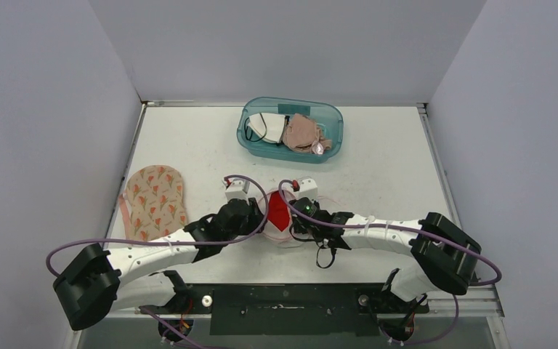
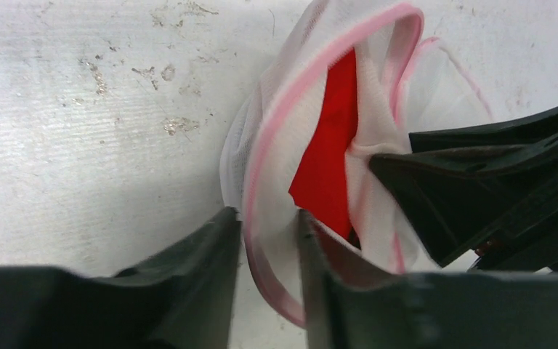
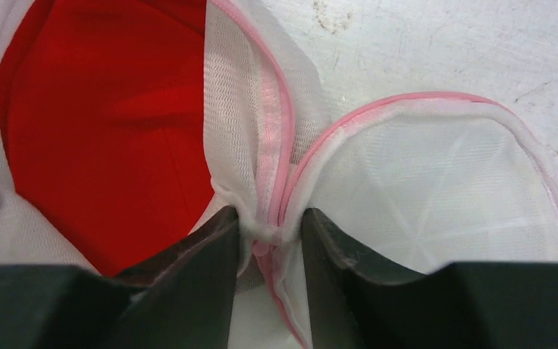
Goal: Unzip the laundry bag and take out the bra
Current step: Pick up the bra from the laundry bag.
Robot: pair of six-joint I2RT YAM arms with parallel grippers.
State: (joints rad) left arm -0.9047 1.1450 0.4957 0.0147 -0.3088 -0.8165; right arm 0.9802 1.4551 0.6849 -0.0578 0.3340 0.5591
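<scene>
The laundry bag (image 1: pixel 291 238), white mesh with pink trim, lies unzipped between the two arms near the table's front. It gapes open on the red bra (image 1: pixel 279 212) inside. My left gripper (image 1: pixel 260 217) is partly open around the bag's left wall; in the left wrist view the mesh and pink rim (image 2: pixel 276 145) pass between its fingers (image 2: pixel 269 225), with the bra (image 2: pixel 327 160) just beyond. My right gripper (image 1: pixel 296 216) is closing on the bunched pink seam (image 3: pixel 269 225), where the bag's two halves (image 3: pixel 436 189) meet. The bra (image 3: pixel 102 131) fills the left half.
A teal plastic tub (image 1: pixel 244 129) holding several garments stands at the back centre. A floral, mitt-shaped cloth (image 1: pixel 154 200) lies at the left beside the left arm. Grey walls close in the table on three sides.
</scene>
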